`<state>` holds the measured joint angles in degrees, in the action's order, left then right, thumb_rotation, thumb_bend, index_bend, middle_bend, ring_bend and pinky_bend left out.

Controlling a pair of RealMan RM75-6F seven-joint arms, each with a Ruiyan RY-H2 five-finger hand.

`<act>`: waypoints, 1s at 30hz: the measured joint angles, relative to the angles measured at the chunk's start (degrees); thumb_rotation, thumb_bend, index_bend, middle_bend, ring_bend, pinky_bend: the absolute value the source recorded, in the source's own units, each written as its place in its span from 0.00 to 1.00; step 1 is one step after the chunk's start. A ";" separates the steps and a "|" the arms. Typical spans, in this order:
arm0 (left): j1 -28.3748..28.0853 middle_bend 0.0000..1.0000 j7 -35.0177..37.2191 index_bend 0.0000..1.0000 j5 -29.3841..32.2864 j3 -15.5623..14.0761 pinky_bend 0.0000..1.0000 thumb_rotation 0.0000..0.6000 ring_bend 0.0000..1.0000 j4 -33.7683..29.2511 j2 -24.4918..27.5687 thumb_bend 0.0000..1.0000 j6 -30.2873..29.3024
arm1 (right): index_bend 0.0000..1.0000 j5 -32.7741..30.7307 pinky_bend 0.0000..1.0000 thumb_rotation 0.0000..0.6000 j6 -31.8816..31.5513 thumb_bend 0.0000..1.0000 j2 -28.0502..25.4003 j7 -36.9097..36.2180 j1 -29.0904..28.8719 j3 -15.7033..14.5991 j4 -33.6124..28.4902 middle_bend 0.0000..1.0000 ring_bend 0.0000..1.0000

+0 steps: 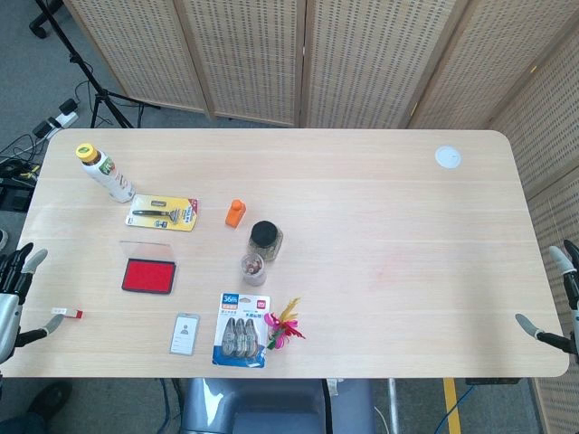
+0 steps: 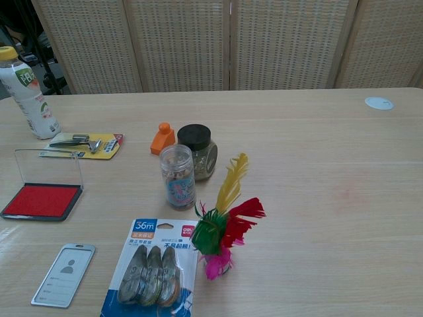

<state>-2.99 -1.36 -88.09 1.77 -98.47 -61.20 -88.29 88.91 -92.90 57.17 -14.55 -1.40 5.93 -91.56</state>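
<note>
The red ink pad lies flat near the table's left edge, case open, with its clear lid standing upright along the far side. A white ID card holder lies flat just in front of it, close to the near edge. A small white-and-red item rests at the left edge, nearest the left hand; its type cannot be determined.

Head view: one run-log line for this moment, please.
left hand: open, table edge, nearest small white-and-red item | right hand: open, right edge | shuttlecock: untouched
</note>
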 measured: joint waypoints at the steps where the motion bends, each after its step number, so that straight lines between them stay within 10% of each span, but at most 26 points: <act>1: 0.01 0.00 0.02 0.00 0.01 0.01 0.00 1.00 0.00 0.00 0.01 0.16 -0.01 | 0.00 -0.04 0.00 1.00 -0.01 0.00 0.04 0.29 0.00 0.02 -0.01 0.00 0.00; 14: -0.12 0.00 -0.25 0.00 0.04 -0.16 0.00 1.00 0.00 -0.17 0.14 0.16 0.55 | 0.00 -0.54 0.00 1.00 -0.17 0.00 0.20 1.07 0.11 0.30 -0.09 0.00 0.00; 16: -0.26 0.16 -0.50 0.00 0.20 -0.31 0.07 1.00 0.12 -0.20 0.31 0.17 1.21 | 0.00 -0.50 0.00 1.00 -0.04 0.00 0.20 1.08 0.05 0.27 -0.08 0.00 0.00; 21: -1.21 0.76 -0.51 0.00 1.44 -0.83 0.64 1.00 0.68 -0.76 1.13 0.18 4.92 | 0.00 -0.32 0.00 1.00 -0.01 0.00 0.22 1.02 0.03 0.18 -0.18 0.00 0.00; 30: -4.53 1.00 4.91 0.03 4.01 -1.21 0.91 1.00 0.94 -0.32 2.07 0.30 13.16 | 0.00 -0.20 0.00 1.00 -0.04 0.00 0.22 0.51 0.03 0.17 -0.02 0.00 0.00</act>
<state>-7.52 3.56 -84.08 0.56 -98.79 -59.12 -75.14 88.71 -92.94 57.39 -14.04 -1.36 6.10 -91.58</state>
